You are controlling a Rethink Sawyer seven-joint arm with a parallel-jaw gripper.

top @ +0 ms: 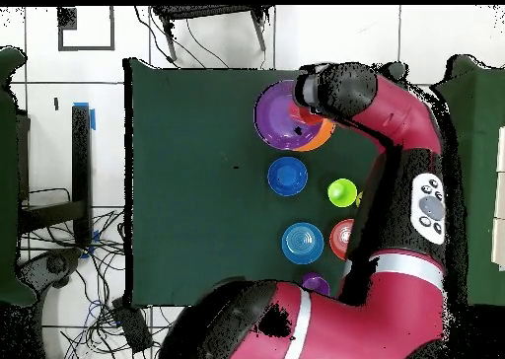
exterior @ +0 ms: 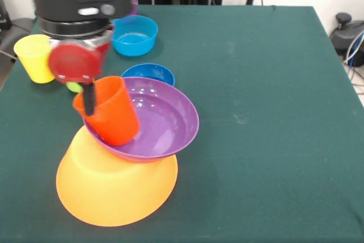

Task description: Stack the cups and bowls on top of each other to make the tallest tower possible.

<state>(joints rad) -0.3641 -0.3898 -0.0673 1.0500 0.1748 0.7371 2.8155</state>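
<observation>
The tower stands at the front left: an upturned yellow-orange bowl point(exterior: 114, 192) carries the wide purple bowl point(exterior: 162, 123) point(top: 279, 113). The orange-red cup point(exterior: 114, 112) leans tilted inside the purple bowl, mouth up. My gripper point(exterior: 91, 105) point(top: 307, 104) is right above it, shut on the cup's rim, with one black finger point(exterior: 89, 98) showing on the cup's left wall and the other hidden. A dark blue bowl point(exterior: 149, 73) point(top: 287, 176) sits just behind the tower, and a light blue bowl point(exterior: 135, 35) point(top: 302, 243) lies farther back. A yellow cup point(exterior: 35, 57) stands at the far left.
A lime green cup point(top: 342, 191) peeks out beside the gripper body point(exterior: 74, 87). A small orange bowl point(top: 341, 235) and a purple cup point(top: 316, 282) sit near the arm, partly covered. The green tabletop point(exterior: 267, 112) stretches to the right. Cables lie beyond the table edge.
</observation>
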